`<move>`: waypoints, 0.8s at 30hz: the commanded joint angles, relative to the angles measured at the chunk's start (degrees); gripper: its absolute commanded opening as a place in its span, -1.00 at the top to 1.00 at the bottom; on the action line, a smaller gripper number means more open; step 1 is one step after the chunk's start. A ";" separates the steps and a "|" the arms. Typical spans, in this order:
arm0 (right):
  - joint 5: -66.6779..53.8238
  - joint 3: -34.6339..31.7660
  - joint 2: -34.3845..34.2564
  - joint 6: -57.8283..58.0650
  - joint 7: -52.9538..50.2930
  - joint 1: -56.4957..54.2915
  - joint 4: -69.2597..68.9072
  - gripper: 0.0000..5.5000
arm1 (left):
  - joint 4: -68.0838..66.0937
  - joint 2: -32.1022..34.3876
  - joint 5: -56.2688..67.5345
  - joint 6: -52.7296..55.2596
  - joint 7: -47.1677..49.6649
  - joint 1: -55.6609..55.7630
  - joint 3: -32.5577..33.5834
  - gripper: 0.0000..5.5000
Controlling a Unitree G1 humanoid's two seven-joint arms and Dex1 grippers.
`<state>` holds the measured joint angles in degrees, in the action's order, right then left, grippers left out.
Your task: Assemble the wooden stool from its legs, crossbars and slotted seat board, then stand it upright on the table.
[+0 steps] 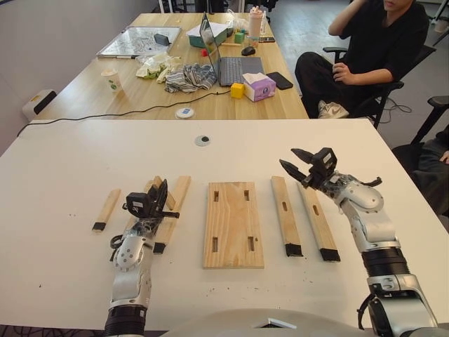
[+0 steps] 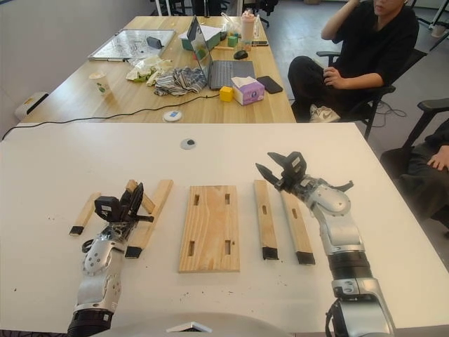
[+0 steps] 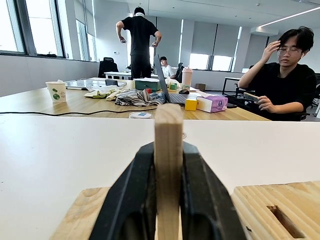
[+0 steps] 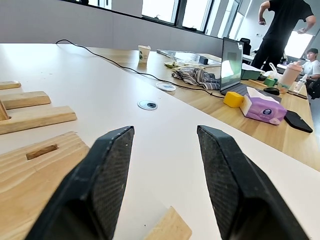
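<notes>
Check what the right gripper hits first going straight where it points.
Likely nothing close: the right gripper, jaws open, points across bare white table. The round cable port lies near that line, farther out; height is hard to judge.

An open-plan office. Behind the white worktop (image 1: 84, 161), which has a round cable port (image 1: 203, 140), stands a long wooden desk (image 1: 84, 95) with an open laptop (image 1: 228, 60), a paper cup (image 1: 111, 81), a tissue box (image 1: 261, 87) and a phone (image 1: 280, 80). A black swivel chair (image 1: 397, 86) stands beside it. Tall windows (image 3: 37, 27) line the wall under a ceiling strip light (image 3: 290, 17).
</notes>
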<state>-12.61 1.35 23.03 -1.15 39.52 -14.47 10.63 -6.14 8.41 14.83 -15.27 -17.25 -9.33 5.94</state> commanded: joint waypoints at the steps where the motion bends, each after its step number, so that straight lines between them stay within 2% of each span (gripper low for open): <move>1: 1.06 -0.25 -0.25 -0.52 -0.69 -0.66 0.63 0.15 | -2.12 -0.60 -1.37 7.28 0.73 -6.03 -1.77 0.86; 2: 1.15 -0.12 -0.36 -0.69 -0.64 -0.48 0.64 0.15 | -0.32 -0.16 -1.12 8.22 1.13 -6.50 -1.42 0.86; 3: 1.25 0.00 -0.44 -0.87 -0.59 -0.37 0.73 0.15 | 1.70 0.29 -0.99 9.39 1.64 -7.12 -1.15 0.73; 11: 1.38 -0.69 -0.38 -1.44 -2.02 2.18 -0.41 0.15 | 23.49 5.73 2.92 27.01 1.63 -14.59 0.47 0.28; 15: 1.18 -1.26 -0.16 -1.13 -2.92 3.65 -1.84 0.15 | 31.87 9.75 8.42 40.47 -0.33 -19.18 1.72 0.07; 18: 1.04 -1.63 -0.02 -0.74 -3.38 5.31 -2.91 0.15 | 31.56 13.31 7.52 44.35 -0.88 -18.28 3.07 -0.07; 21: 1.48 -0.91 -0.29 -0.58 -3.48 5.35 -2.75 0.15 | 29.12 16.32 2.99 43.25 -1.27 -15.81 1.62 -0.22; 24: 1.21 -1.28 -0.15 -0.48 -3.40 3.84 -1.61 0.15 | 26.43 16.92 2.67 43.77 -2.85 -14.58 1.66 -0.22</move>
<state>-11.68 0.25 23.02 -2.11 36.08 -9.38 8.66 22.17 24.69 17.88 28.10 -19.31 -24.47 7.79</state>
